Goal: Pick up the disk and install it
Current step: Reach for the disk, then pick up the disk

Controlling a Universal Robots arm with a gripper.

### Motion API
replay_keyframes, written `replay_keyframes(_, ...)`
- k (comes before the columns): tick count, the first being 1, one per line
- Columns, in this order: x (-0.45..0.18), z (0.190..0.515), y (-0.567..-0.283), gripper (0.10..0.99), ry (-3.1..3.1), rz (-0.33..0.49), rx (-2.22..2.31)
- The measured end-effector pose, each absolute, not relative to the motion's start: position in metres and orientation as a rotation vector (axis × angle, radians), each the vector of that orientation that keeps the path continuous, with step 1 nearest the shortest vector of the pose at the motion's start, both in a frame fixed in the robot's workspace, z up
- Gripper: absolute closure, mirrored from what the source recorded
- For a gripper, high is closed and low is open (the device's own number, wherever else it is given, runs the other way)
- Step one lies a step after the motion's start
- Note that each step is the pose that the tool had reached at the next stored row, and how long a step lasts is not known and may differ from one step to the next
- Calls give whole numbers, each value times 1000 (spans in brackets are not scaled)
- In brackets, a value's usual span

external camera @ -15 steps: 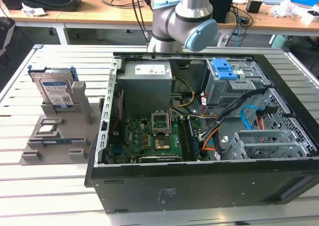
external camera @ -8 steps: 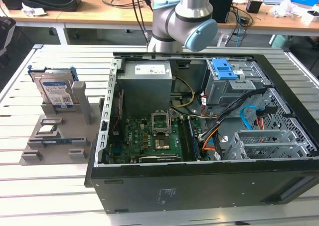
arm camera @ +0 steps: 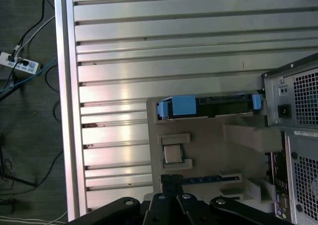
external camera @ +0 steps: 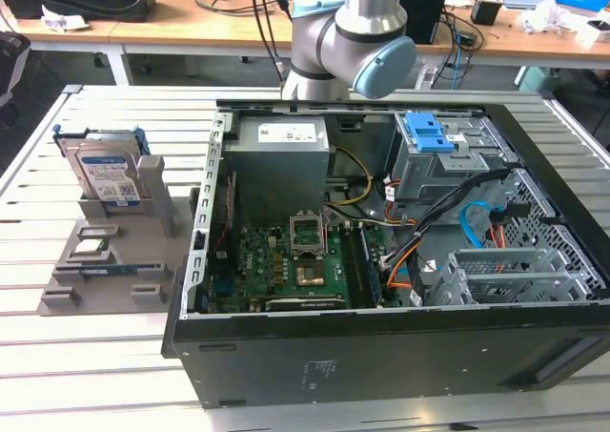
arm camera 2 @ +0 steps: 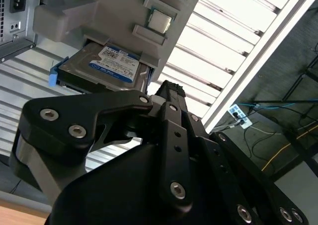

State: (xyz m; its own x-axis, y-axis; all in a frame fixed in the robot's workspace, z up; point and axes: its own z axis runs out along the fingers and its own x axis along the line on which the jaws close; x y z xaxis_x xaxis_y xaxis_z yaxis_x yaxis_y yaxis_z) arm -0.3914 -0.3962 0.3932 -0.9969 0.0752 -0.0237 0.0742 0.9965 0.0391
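The disk (external camera: 108,172) stands on edge in a slot of the grey holder (external camera: 114,294) on the slatted table (external camera: 57,356), at the exterior view's left, outside the open case (external camera: 381,360) and well apart from the bay (external camera: 448,160) with its blue latch. In both wrist views the gripper (arm camera 2: 168,88) (arm camera: 167,178) is high over the table, off to the side of the holder and away from the disk (arm camera 2: 107,66) (arm camera: 213,104). Its fingers appear pressed together and hold nothing. Handling, as a judgement: the disk is a rigid metal body, dense for its size, with smooth faces that may slip under a light grip. It is sensitive to shock and should not be knocked against the slot walls. Its upper part stands clear of the slot. Take hold there, across the two flat faces or on the blue carrier frame along the edges, and keep off the connector end. Labelling: the face carries a white-and-blue label with barcode blocks and lines of small print, none of it legible. The power supply (external camera: 281,141) has a white label, and the case front has a small white sticker, also illegible. A chip (arm camera 2: 160,20) (arm camera: 172,154) sits in another recess of the holder.
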Motion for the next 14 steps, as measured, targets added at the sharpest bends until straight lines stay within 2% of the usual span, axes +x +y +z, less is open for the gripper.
replay_keyframes(14,-391,393,-396,980,3081,66,-517)
